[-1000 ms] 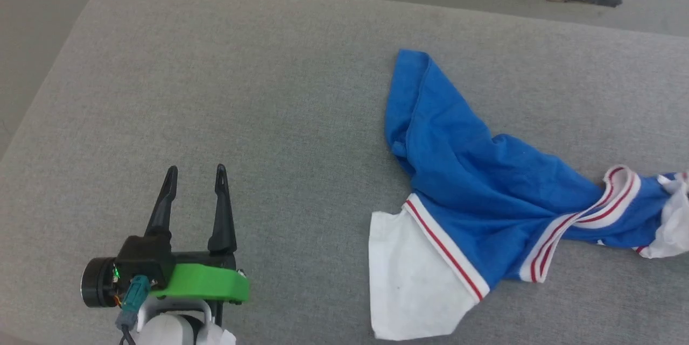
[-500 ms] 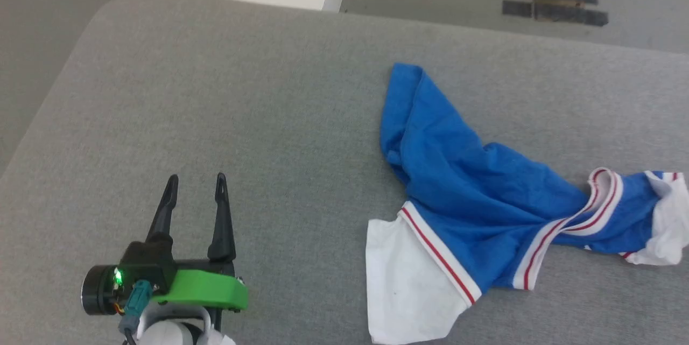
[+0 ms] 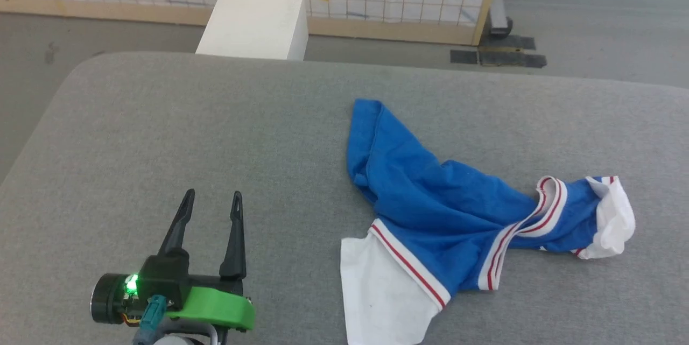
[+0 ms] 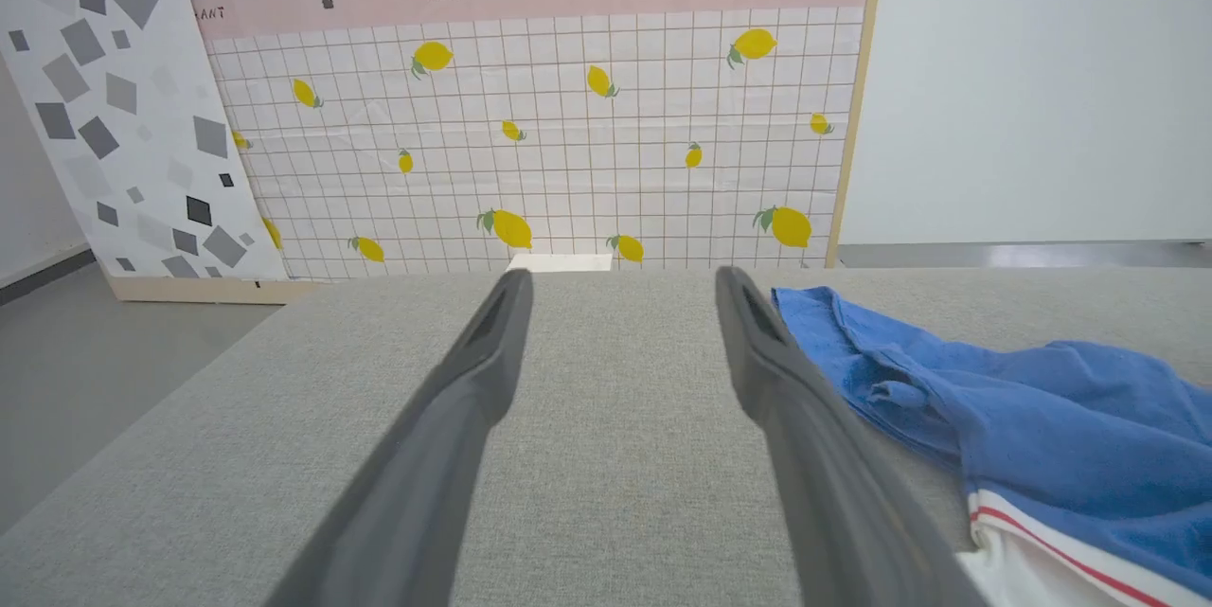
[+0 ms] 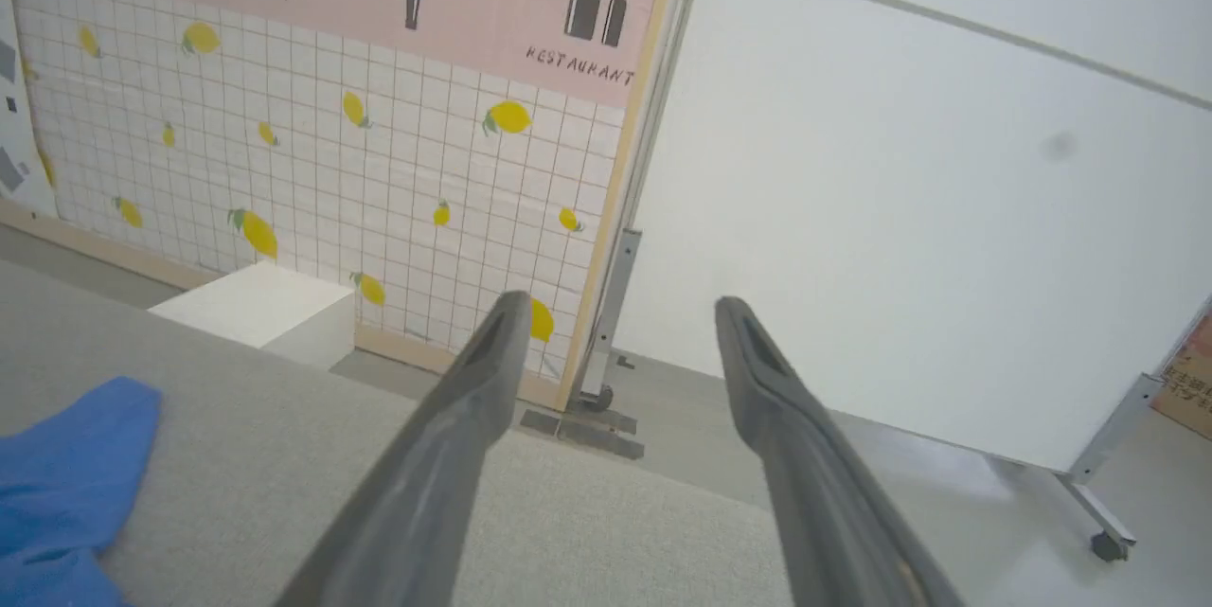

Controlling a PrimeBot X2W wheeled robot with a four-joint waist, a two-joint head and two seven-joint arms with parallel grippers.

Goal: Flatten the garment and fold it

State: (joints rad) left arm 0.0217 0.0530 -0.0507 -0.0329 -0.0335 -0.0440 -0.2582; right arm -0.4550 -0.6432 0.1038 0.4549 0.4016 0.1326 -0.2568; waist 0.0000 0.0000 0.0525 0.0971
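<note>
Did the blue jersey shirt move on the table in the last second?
No. The royal-blue jersey shirt with white sleeves keeps its place below and right of the white box; the whole head view shifted, so the camera moved.

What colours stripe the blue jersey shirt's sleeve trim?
Red and white sleeve trim; head view shows it best.

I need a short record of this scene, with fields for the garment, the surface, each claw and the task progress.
garment: blue jersey, crumpled; one white sleeve spread flat at the near side
surface: grey padded table
left claw: open, empty, apart from the garment, on its left
right claw: open, empty, not touching the garment
progress: not yet flattened, not folded
</note>
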